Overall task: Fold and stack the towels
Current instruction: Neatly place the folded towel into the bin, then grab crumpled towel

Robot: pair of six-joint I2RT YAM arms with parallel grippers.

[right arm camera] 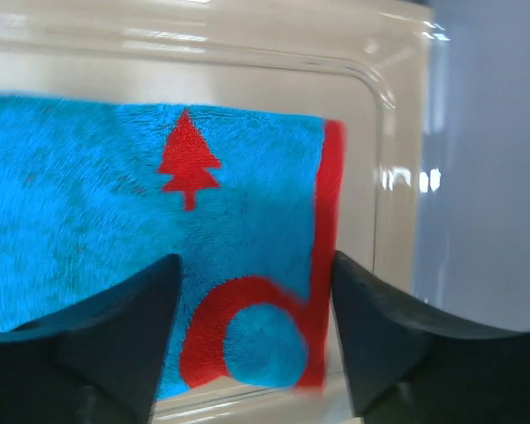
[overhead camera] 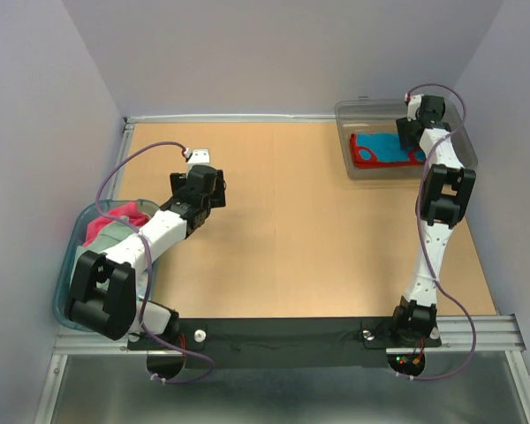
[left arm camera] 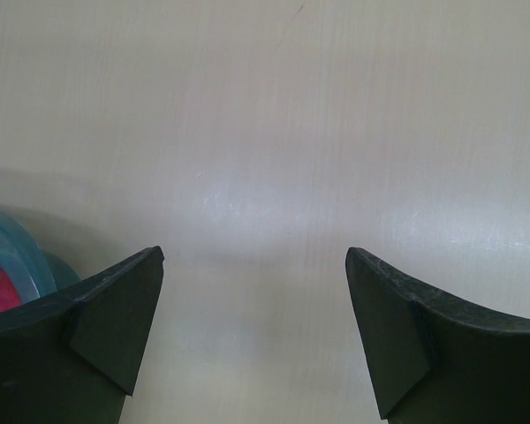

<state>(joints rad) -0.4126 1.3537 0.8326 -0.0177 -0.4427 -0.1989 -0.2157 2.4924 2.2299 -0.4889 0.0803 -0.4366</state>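
At about 1 o'clock on the surface (overhead camera: 283,238), inside the clear bin (overhead camera: 346,113): the blue towel (overhead camera: 384,148), with red border and a red tree, flat on the bottom and seemingly folded. Just above it, toward its 3 o'clock edge, the right claw (right arm camera: 254,261), jaws apart, nothing pinched between them (only the fuzzy pile visible below).

At about 10 o'clock, over bare wood, the left claw (left arm camera: 254,256), spread wide and gripping nothing, near the blue-rimmed tub (overhead camera: 64,283). In that tub, at 8 o'clock, a crumpled pink towel (overhead camera: 115,216), partly hidden under the left arm; impossible to tell how many more cloths below it.

Judging from this layout: one towel delivered to the bin, the tub ones not yet folded.

Expect very light, soft, limp terry cloth. Not fragile, and hardly slippery with such pile, but without any stiffness: sure to sag and fall open if lifted by one point only. For the pink towel, best to pinch the highest ridge of the heap, deep enough for a firm bite, and to lift it well clear of the tub rim. Then, on the bare surface, to look for two corners along one hem, one per claw, and to pull flat before folding. Some risk of catching two cloths together, or of dragging the tub
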